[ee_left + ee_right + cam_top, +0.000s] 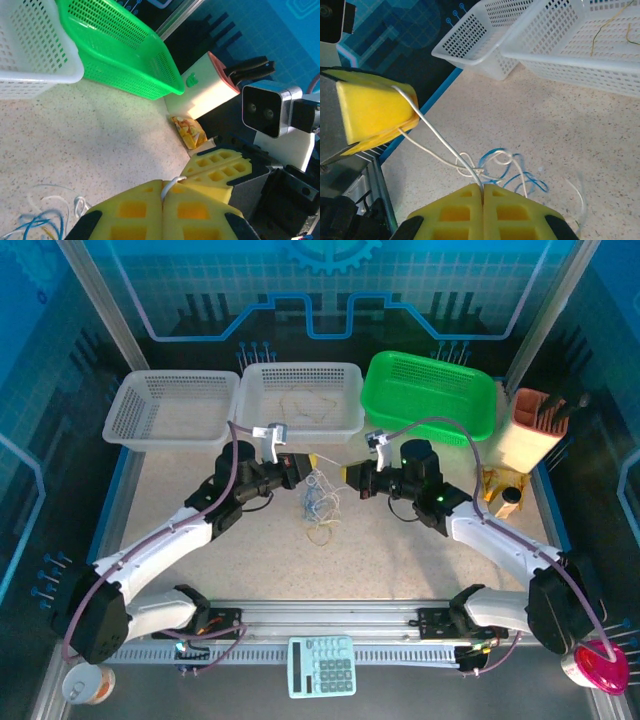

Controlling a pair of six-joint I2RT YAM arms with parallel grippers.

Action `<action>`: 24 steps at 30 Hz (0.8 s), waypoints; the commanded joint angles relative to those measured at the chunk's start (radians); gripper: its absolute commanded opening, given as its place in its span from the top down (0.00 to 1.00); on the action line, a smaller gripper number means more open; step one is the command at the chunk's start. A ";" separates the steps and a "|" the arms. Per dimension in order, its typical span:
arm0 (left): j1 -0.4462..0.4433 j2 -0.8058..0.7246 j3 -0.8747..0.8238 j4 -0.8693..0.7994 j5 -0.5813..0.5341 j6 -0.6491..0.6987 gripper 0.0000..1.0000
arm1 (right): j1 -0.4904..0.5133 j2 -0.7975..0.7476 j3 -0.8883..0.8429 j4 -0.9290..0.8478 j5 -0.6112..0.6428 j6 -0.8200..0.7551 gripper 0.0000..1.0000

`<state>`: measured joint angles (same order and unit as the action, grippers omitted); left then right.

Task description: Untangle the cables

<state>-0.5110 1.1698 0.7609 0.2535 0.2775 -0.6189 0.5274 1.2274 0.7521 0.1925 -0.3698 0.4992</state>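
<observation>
A small tangle of cables (320, 497) in white, blue and tan lies on the speckled table between my two grippers. My left gripper (309, 462) is shut on a white cable (171, 186) that pokes out between its yellow foam fingertips (145, 200). Close to its right, my right gripper (349, 474) is shut on the same white cable (440, 137), which stretches taut from the left gripper's pad (372, 107) down into the right gripper (482, 188). Blue loops (532, 181) and more white strands lie below on the table. A tan loop (322, 532) rests nearer the front.
Three baskets line the back: a white one (168, 377), a middle white one (300, 370) holding a thin tan cable (303, 404), and a green one (430, 362). A knife block (530, 430), snack packet (189, 131) and calculator (322, 665) are nearby.
</observation>
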 commanded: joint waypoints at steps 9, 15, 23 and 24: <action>0.068 -0.081 0.036 0.163 0.092 -0.188 1.00 | -0.015 0.126 -0.004 -0.186 0.168 -0.035 1.00; 0.069 -0.067 0.006 0.118 0.076 -0.161 1.00 | -0.014 0.099 0.043 -0.181 0.097 -0.031 1.00; 0.071 -0.033 -0.018 0.142 0.090 -0.252 1.00 | -0.019 0.100 0.075 -0.221 0.102 -0.043 0.91; 0.071 -0.027 -0.020 0.153 0.097 -0.284 1.00 | -0.019 0.109 0.071 -0.223 0.112 -0.045 0.81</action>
<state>-0.4625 1.1641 0.7414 0.2867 0.3733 -0.8242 0.5354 1.3098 0.8272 0.0994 -0.3317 0.4671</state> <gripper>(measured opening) 0.055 0.134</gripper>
